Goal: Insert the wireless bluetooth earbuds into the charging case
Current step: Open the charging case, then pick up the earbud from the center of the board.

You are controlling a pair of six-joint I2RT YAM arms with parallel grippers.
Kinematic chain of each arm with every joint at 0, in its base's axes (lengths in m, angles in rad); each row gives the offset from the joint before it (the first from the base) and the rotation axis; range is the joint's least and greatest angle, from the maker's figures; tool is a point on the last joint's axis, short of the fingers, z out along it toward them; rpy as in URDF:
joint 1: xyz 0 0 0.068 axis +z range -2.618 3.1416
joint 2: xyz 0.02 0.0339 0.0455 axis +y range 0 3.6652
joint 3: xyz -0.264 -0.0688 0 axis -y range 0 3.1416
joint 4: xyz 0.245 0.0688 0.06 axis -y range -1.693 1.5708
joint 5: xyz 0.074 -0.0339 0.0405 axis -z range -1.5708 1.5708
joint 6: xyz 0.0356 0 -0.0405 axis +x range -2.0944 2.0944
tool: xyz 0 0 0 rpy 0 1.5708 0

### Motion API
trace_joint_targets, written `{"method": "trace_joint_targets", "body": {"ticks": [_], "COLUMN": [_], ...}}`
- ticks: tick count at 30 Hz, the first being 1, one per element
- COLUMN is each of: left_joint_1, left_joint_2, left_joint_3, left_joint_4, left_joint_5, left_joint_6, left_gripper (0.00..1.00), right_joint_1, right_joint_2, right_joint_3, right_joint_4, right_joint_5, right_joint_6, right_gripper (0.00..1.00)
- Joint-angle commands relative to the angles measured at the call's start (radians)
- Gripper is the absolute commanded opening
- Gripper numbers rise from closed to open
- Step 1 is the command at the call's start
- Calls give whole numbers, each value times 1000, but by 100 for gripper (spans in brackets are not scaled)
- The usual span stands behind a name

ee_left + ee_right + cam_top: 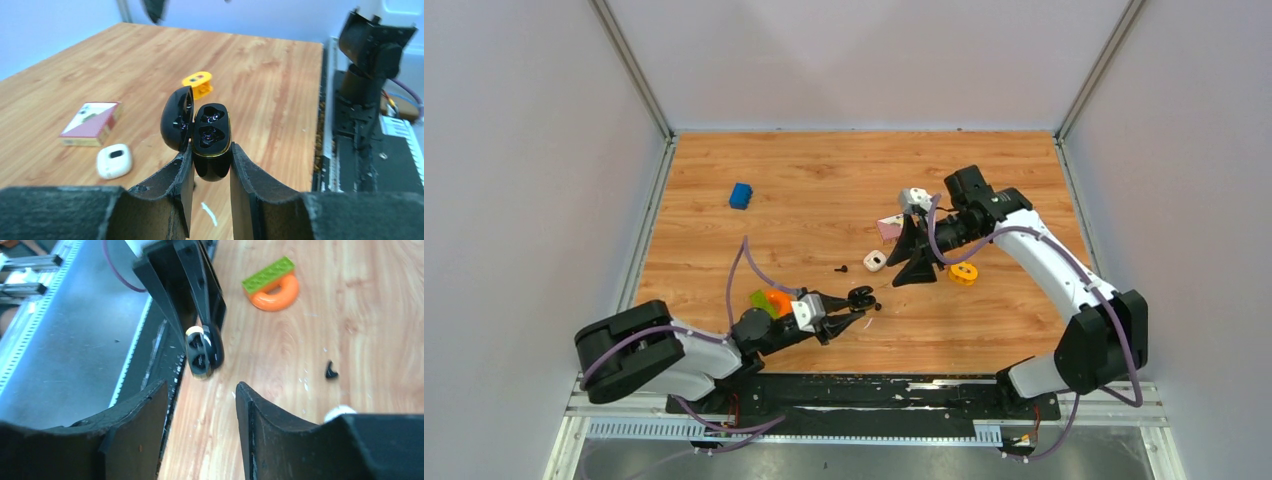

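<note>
Earbud [841,268]: one tiny black bud lying loose on the wood, ahead of the right gripper [201,390] and off to its side, touched by neither arm. In the right wrist view it is a small dark hooked shape; no whitish tip made out. Second bud: cannot place it for sure in any view.

Charging case [212,132]: glossy black with gold trim round the rim, lid [176,117] swung open and standing beside the body. Two moulded sockets face outward, and both look empty. The left gripper [860,298] is clamped on its lower half. The case seems held off the table, mouth toward the right arm.

Right gripper: jaws apart, nothing between them, pointed toward the held case.

Step, as I read it: case opened and presented, no bud picked yet. Next move calls for the right gripper to go to the loose bud, pinch so small a piece squarely, and seat it the right way round; the left should hold the case steady.

Around: white pod [874,261] just beside the right gripper's tip, yellow ring [964,273] near its wrist, pink box [889,228] on its far side, orange ring [274,292] behind the left gripper
</note>
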Motion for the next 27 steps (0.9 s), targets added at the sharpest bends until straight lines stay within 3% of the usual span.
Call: {"method": "trace_joint_targets", "body": {"ticks": [1, 6, 10, 12, 17, 27], "left_joint_1": [24, 27, 26, 26, 26, 26], "left_joint_2": [-140, -336, -434, -459, -484, -522], "left_joint_3": [-35, -66, -100, -105, -112, -119], "left_joint_4": [3, -127, -163, -170, -170, -191], "left_joint_5": [-144, -297, -370, -387, -395, -430], "left_joint_6": [17, 56, 61, 58, 48, 40], "left_gripper": [0, 0, 0, 0, 0, 0], "right_joint_1": [-46, -45, 3, 41, 152, 209], "right_joint_2": [-52, -79, -6, 49, 160, 210], "right_joint_3": [-147, -298, -270, -251, -242, -252], "right_joint_4": [313, 602, 661, 655, 567, 573], "right_joint_5": [109, 283, 389, 417, 490, 563], "right_joint_6": [154, 260, 325, 326, 152, 62], "right_gripper": [51, 48, 44, 42, 41, 48]}}
